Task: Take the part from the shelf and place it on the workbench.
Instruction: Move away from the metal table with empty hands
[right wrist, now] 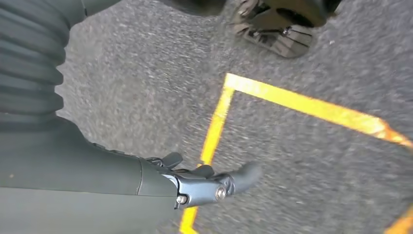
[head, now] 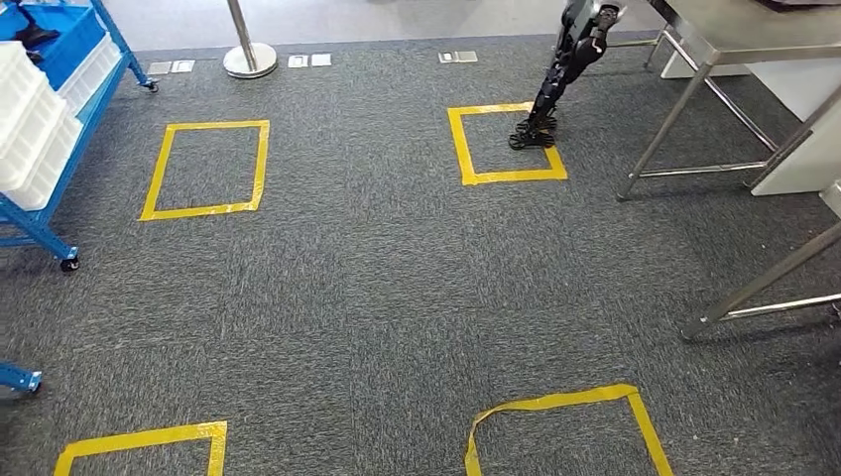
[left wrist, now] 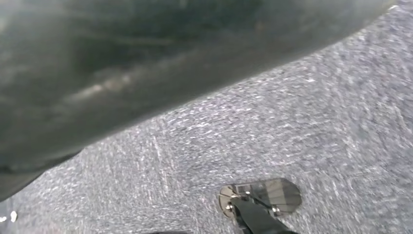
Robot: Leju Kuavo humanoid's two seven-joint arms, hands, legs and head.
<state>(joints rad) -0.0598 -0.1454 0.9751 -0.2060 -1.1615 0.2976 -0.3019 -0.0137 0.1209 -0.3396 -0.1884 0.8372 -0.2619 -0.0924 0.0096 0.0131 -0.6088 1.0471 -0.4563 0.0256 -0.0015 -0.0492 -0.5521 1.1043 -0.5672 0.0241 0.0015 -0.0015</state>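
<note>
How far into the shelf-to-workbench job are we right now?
Nothing looks done yet. The right hand hangs over the grey carpet near yellow tape, holding nothing. The blue shelf with white bins sits at far left, and the steel workbench at far right. Picking the part, carrying it and placing it all remain.

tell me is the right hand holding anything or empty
Empty: in the right wrist view the right hand hangs over the carpet with nothing in its fingers.

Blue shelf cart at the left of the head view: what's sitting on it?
On the blue shelf cart, stacked white bins and a blue bin with something dark inside. Bin walls and the frame edge hide the contents, so the part cannot be made out.
</note>
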